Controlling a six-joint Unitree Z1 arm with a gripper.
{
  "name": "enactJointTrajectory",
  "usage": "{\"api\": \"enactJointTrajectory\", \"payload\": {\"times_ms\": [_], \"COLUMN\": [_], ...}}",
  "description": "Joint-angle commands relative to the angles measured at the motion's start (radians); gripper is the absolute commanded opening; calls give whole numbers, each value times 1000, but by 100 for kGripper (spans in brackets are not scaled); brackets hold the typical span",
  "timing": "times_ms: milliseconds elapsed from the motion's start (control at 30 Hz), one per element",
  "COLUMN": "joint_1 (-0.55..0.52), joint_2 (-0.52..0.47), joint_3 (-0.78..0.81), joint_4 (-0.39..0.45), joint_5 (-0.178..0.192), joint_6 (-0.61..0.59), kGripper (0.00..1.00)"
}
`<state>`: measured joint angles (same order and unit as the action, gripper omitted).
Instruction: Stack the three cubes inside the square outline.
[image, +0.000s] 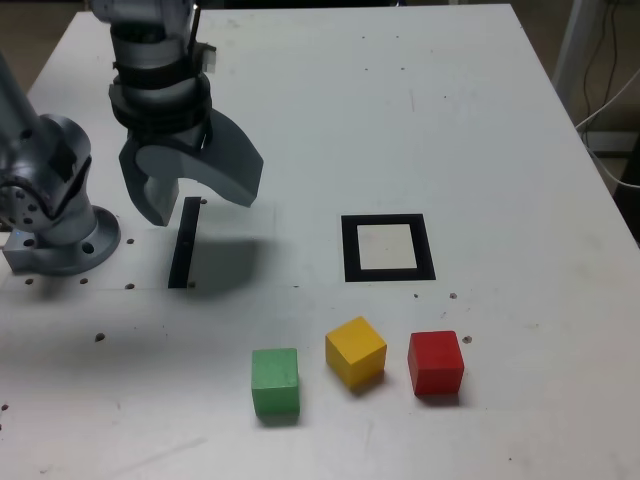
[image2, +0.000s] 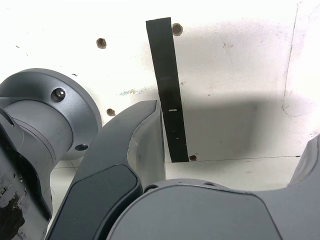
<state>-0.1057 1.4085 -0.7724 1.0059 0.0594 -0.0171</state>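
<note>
Three cubes sit in a row near the table's front edge: green (image: 275, 381) at the exterior view's left, yellow (image: 356, 351) in the middle, red (image: 436, 363) at the right. The square outline (image: 387, 247), a thick black frame with a pale centre, lies behind them with nothing in it. My gripper (image: 196, 195) hangs open and empty over the table at the exterior view's left, well away from the cubes. In the wrist view one grey finger (image2: 142, 135) shows over the bare table; no cube or outline appears there.
A narrow black strip (image: 184, 242) (image2: 168, 90) lies on the white table (image: 450, 120) just under the gripper. The arm's grey base (image: 55, 215) (image2: 47, 112) stands at the exterior view's left edge. Small screw holes (image2: 101, 43) dot the tabletop.
</note>
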Motion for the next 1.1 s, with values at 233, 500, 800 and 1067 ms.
{"api": "enactJointTrajectory", "payload": {"times_ms": [233, 500, 800, 1067], "joint_1": [1, 1, -116, -269], "joint_2": [-19, 22, 160, 282], "joint_3": [-19, -160, -498, -740], "joint_4": [-1, 41, 156, 211], "joint_5": [-1, -70, -80, -24], "joint_6": [0, -3, -25, -173], "kGripper": [99, 99, 99, 99]}}
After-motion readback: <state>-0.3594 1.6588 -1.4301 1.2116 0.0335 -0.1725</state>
